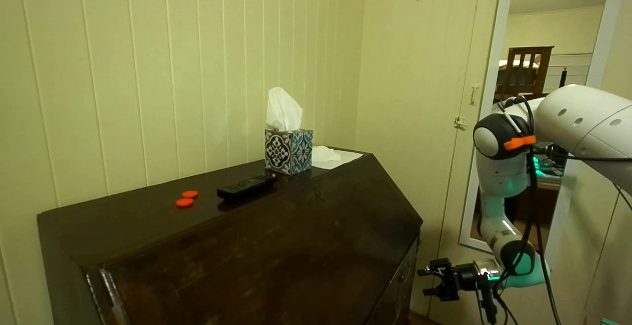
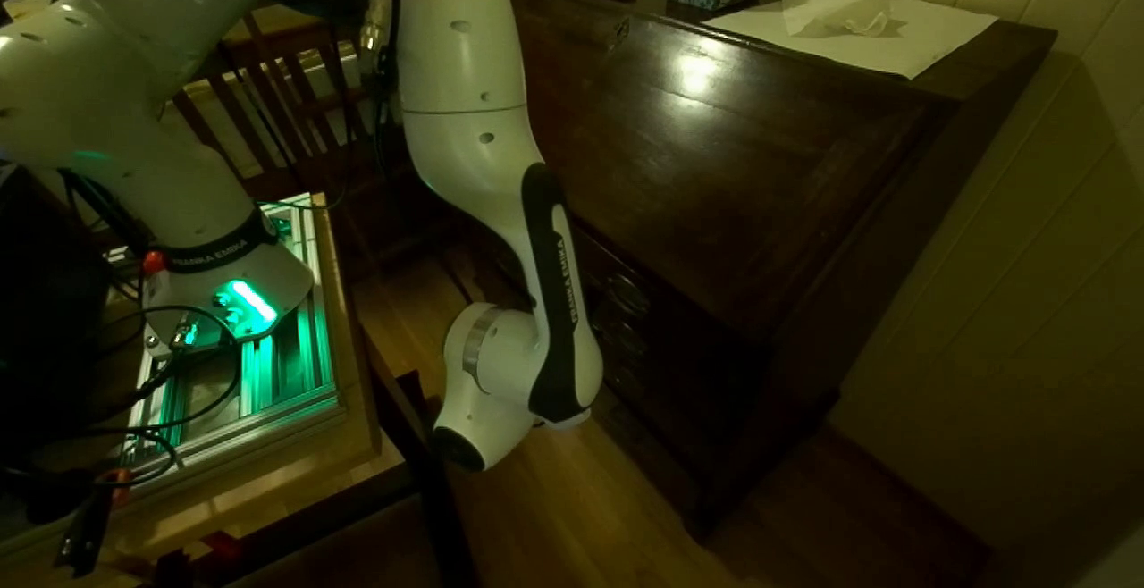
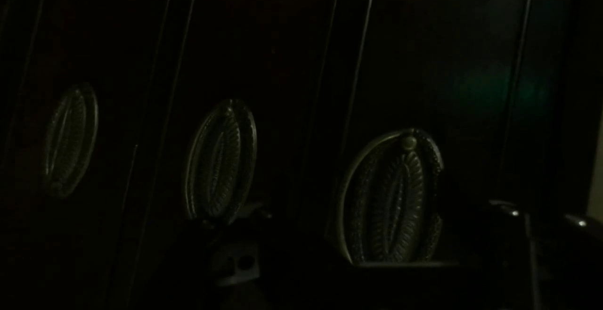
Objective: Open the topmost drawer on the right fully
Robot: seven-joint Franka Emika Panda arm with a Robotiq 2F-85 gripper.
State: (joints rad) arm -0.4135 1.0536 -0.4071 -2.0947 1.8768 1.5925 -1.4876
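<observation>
A dark wooden desk [image 1: 276,251] carries a column of drawers below its sloping lid. The topmost drawer [image 3: 424,65] looks flush with the front. Its oval metal handle [image 3: 400,197] is the rightmost in the very dark wrist view, and the handle [image 2: 627,293] shows beside the arm in an exterior view. My gripper [image 1: 423,282] points at the drawer fronts from the right, jaws apart, with a small gap seen before the desk. From the wrist, the dark fingers flank the handle, one covering part of its right edge; contact cannot be judged.
On the desk top are a patterned tissue box [image 1: 289,151], a black remote [image 1: 246,187], two red discs [image 1: 184,202] and white paper [image 2: 858,29]. Lower drawer handles [image 3: 220,159] lie beside the target one. A wall mirror [image 1: 535,117] stands behind the arm.
</observation>
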